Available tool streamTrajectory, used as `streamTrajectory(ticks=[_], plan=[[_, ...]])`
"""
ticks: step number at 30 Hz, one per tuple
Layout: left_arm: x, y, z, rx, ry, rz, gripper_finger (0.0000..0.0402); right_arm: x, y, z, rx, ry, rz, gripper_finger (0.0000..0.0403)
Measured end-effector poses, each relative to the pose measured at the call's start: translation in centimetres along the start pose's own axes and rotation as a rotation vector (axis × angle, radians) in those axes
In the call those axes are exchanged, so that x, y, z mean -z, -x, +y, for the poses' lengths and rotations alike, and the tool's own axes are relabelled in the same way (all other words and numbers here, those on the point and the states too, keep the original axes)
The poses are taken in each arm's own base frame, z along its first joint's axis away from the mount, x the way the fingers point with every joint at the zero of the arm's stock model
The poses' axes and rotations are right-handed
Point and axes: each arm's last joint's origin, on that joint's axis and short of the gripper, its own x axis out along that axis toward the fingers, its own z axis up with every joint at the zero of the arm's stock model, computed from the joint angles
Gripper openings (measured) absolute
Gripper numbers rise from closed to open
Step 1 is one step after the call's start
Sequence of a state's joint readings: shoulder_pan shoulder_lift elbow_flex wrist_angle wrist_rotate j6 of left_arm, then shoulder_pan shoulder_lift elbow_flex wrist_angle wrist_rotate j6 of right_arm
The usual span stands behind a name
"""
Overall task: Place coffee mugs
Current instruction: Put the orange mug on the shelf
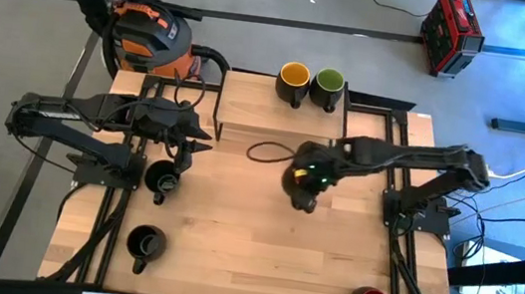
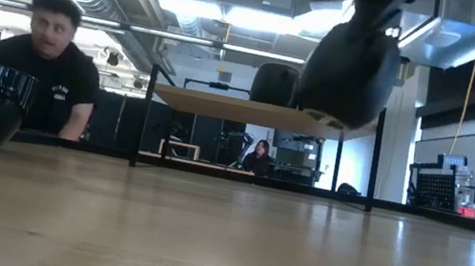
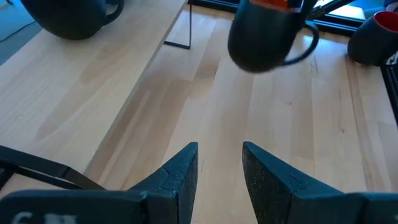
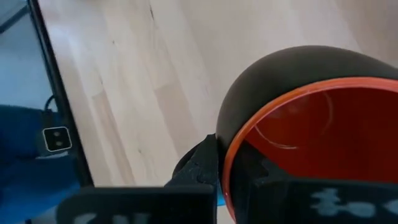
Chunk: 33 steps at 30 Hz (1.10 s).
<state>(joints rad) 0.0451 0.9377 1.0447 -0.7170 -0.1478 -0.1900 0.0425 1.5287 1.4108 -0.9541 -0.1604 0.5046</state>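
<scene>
Gripping red-lined mug (image 4: 298, 118) — right gripper (image 1: 303, 184), no labels legible.

Wooden table (image 1: 232, 234) with mugs (image 1: 145, 243)

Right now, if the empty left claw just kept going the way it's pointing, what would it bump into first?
Probably the mug that the right gripper holds up over the table; depth is unclear, so the left gripper might pass beneath it.
</scene>
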Motion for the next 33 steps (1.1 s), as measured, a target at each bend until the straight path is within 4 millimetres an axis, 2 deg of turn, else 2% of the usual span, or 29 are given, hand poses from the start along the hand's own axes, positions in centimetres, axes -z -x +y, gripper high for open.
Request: streamTrajectory(ticks=[6, 13, 23, 33], plan=[[0.0, 0.0, 0.0, 0.0, -0.002, -0.001, 0.012, -2.5, -2.4, 0.9, 0.003, 0.055, 0.049, 0.0001], [0.0, 0.0, 0.0, 0.0, -0.002, 0.0, 0.012, -4.7, -5.1, 0.9, -0.022, 0.013, 0.169, 0.0001], [0.0, 0.0, 0.0, 0.003, -0.017, 0.007, 0.012, -5.5, -9.4, -1.0, -0.015, -0.086, 0.289, 0.0005], [0.0, 0.0, 0.0, 0.003, -0.023, 0.007, 0.012, -5.9, -12.1, -2.1, 0.011, -0.107, 0.315, 0.0005]])
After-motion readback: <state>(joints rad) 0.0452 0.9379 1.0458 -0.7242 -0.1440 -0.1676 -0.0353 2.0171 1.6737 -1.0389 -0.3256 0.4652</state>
